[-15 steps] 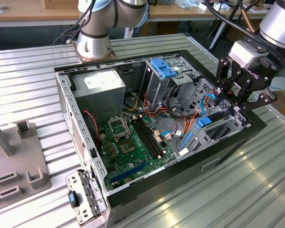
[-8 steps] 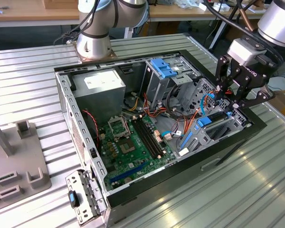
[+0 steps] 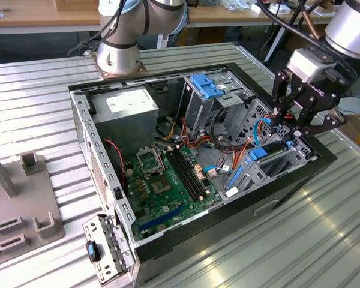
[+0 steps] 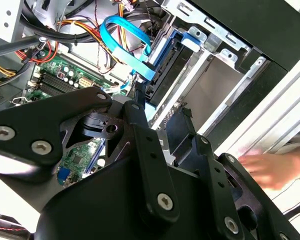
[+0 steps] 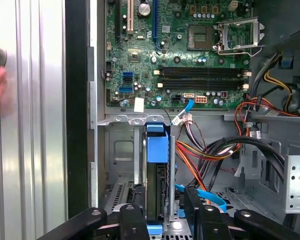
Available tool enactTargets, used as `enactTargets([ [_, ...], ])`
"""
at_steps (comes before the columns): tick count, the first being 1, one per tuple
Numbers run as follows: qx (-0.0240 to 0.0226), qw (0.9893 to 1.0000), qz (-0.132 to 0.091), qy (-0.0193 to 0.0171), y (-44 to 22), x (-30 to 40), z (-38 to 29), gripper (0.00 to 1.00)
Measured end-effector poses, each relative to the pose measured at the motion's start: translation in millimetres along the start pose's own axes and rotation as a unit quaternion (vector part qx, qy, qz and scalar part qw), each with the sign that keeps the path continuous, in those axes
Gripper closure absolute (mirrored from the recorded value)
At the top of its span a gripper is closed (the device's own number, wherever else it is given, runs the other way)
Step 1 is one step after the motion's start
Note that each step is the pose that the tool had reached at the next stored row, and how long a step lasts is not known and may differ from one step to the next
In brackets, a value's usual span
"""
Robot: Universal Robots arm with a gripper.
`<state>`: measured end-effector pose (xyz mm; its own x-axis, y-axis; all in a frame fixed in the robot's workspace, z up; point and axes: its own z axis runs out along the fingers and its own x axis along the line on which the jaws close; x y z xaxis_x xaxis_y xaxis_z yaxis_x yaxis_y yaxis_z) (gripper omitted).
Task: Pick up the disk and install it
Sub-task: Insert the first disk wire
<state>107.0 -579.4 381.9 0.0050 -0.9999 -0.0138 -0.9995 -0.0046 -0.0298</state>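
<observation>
The disk (image 5: 157, 165) stands on edge in a metal drive bay of the open computer case (image 3: 78, 120), its dark body framed by blue rails with a blue tab toward the motherboard. In the second wrist view the disk (image 4: 166, 65) sits in the same bay beside a blue cable. In the exterior view its blue end (image 3: 258, 152) shows at the case's right side. My gripper (image 5: 162, 202) hovers right over it, open, with one finger (image 5: 135, 210) on each side of the disk. In the exterior view the gripper (image 3: 288, 123) hangs above the bay.
A green motherboard (image 3: 168, 180), a grey power supply (image 3: 129, 105) and a light-blue latch plate (image 3: 207, 87) fill the case. A curved blue cable (image 4: 125, 30) and orange wires lie beside the bay. A person's hand (image 4: 270, 167) is blurred outside the case wall. A grey fixture (image 3: 18, 204) stands at the exterior view's left.
</observation>
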Motion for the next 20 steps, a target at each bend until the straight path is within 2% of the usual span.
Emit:
enactTargets([
  [5, 0.0000, 1.0000, -0.001, 0.0001, -0.9, -0.5, 0.0, 0.56],
  [15, -0.0004, 0.9997, -0.025, -0.0008, -29.5, -5.5, 1.7, 0.56],
  [17, -0.0004, 0.9996, -0.028, -0.0008, -32.4, -6.1, 1.8, 0.56],
  [20, -0.0004, 0.9996, -0.029, -0.0008, -33.0, -6.5, 1.8, 0.56],
])
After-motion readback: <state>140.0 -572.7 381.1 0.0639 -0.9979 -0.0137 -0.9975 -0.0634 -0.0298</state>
